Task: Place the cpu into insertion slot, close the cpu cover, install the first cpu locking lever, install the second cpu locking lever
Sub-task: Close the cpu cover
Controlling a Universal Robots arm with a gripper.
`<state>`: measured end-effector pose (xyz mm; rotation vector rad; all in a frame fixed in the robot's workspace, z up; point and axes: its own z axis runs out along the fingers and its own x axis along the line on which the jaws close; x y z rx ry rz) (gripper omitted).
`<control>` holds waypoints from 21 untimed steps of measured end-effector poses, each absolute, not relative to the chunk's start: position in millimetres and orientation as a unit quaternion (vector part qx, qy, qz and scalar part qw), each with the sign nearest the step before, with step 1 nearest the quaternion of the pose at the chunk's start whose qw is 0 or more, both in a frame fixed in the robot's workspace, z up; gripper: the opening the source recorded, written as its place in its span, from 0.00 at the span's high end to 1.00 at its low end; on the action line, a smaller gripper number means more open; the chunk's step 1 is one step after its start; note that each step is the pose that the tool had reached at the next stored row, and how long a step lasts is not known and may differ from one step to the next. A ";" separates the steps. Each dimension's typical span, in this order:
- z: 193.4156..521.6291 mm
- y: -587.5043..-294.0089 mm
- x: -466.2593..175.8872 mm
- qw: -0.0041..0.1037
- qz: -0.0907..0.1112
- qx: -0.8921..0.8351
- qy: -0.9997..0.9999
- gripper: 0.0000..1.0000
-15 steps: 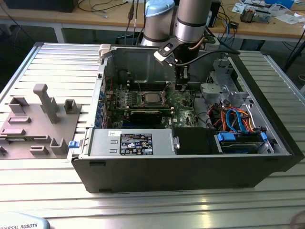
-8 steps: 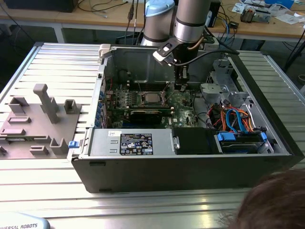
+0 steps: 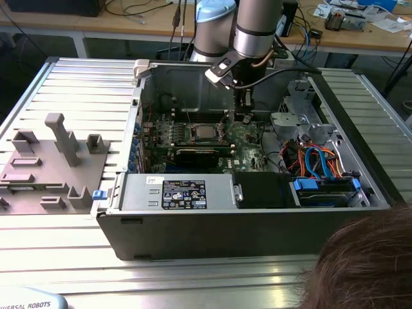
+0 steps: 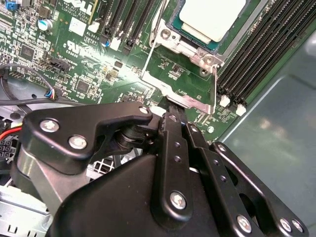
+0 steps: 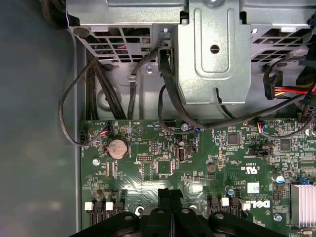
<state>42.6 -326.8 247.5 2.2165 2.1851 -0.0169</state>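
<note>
the gripper (image 4: 174, 107) has its fingers shut tight, holding nothing, tips touching the lip of the cpu cover (image 4: 183, 95), which stands raised beside the cpu (image 4: 212, 15) on the motherboard (image 4: 89, 64).

arm (image 3: 257, 29): silver tube, blue cap (image 3: 215, 13) | tool (image 4: 172, 104): black links, silver screws (image 4: 177, 200)

Silver-topped cpu (image 4: 212, 17) lies flat in the insertion slot (image 4: 196, 49) just beyond the tool (image 4: 173, 106); cpu cover (image 4: 190, 98) stands raised, its edge at the tool's tips
</note>
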 end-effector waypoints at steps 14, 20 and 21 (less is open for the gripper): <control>246.8 -326.9 29.2 0.014 -0.005 0.712 0.702 0.89; 246.6 -326.8 22.8 0.014 -0.005 0.712 0.702 0.89; 246.6 -326.9 21.7 0.014 -0.005 0.712 0.702 0.89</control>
